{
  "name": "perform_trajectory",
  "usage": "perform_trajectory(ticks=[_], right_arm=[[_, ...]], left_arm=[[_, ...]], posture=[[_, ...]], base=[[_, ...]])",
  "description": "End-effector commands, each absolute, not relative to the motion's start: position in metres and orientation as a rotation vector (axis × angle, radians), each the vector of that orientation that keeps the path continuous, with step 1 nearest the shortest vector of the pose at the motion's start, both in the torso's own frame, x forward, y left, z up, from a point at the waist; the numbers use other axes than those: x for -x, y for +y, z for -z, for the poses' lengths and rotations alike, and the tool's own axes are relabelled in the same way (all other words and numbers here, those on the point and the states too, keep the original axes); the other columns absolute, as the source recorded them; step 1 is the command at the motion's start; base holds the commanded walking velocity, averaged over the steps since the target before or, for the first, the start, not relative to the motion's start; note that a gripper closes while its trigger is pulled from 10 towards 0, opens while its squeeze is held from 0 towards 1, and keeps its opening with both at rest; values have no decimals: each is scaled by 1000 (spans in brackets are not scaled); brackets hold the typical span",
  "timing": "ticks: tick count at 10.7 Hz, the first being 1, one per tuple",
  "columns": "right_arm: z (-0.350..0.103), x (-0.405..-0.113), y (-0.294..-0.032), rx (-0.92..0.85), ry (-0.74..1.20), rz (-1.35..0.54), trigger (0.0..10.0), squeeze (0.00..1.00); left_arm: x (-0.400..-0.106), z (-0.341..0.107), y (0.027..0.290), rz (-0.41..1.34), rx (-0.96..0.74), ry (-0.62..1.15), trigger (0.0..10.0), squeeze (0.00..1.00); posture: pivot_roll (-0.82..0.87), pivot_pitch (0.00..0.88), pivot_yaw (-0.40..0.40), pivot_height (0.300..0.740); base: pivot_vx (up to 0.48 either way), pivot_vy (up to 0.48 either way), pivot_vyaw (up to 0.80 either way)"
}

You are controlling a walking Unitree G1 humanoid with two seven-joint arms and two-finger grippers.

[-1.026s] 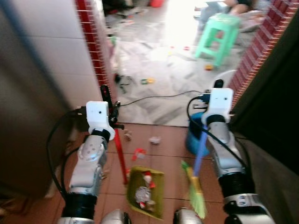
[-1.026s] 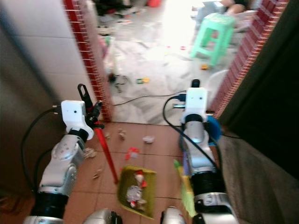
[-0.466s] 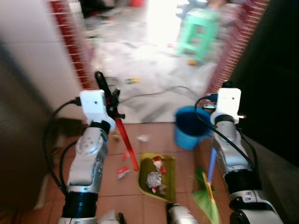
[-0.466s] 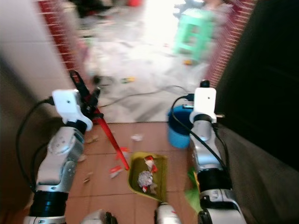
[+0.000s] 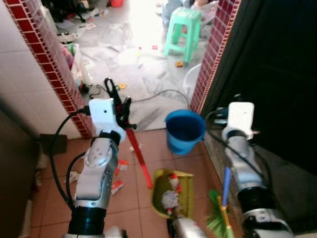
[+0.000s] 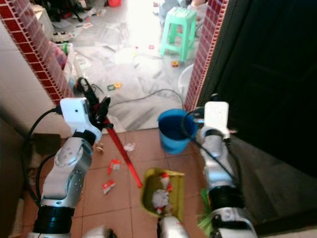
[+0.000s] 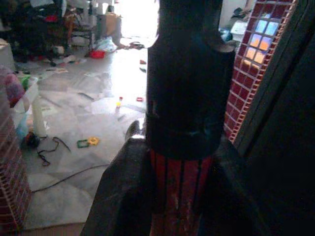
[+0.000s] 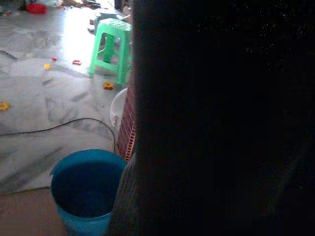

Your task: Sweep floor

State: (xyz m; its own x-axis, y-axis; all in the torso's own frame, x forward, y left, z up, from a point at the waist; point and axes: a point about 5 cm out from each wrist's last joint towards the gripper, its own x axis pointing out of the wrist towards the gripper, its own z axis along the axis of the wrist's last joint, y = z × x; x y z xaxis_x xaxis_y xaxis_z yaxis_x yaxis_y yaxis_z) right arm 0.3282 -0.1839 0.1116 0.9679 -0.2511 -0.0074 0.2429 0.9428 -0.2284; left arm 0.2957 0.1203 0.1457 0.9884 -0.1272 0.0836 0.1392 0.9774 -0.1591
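Left eye view: the yellow-green dustpan (image 5: 168, 193) sits low in the frame, just right of centre, on the terracotta tiles (image 5: 133, 218), with a clump of crumpled litter (image 5: 171, 197) lying in it. Its red handle (image 5: 138, 157) slants up and to the left into the left gripper (image 5: 118, 101), whose black fingers are clamped on the handle's upper end (the left wrist view shows the ribbed red shaft squeezed between them, under a black cap).

At the lower right, the broom (image 5: 219, 218) hangs with its green bristles down and a blue shaft running up along the right arm; the right gripper (image 5: 237, 99) is near the dark doorway, and I cannot tell whether its fingers are apart or together.

A blue bucket (image 5: 184, 130) stands just above the dustpan, at mid-frame, upright and open. Red and white scraps (image 5: 119, 178) lie left of the handle. Red brick-tile pillars (image 5: 49, 64) frame the opening; beyond, on grey marble, a black cable (image 5: 158, 94) trails and a green stool (image 5: 182, 29) stands at the top.
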Motion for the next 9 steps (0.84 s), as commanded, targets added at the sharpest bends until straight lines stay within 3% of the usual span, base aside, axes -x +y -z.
perform_trajectory(ticks=[1,4,6,9], right_arm=[[-118,-327,-189,246,16,268,10000,0],[-117,-327,-189,248,17,263,10000,0],[-115,-322,-178,267,9,208,10000,0],[-116,-324,-185,262,13,223,10000,0]], left_arm=[[-297,-155,121,141,163,-117,10000,0],[-297,-155,124,130,156,-117,10000,0],[-297,-154,129,97,154,-117,10000,0],[-300,-154,143,33,140,-121,10000,0]], posture=[[-59,44,30,740],[-59,44,27,740],[-60,45,21,740],[-60,53,22,740]], base=[[0,-386,0],[0,-350,0],[0,0,0],[0,0,0]])
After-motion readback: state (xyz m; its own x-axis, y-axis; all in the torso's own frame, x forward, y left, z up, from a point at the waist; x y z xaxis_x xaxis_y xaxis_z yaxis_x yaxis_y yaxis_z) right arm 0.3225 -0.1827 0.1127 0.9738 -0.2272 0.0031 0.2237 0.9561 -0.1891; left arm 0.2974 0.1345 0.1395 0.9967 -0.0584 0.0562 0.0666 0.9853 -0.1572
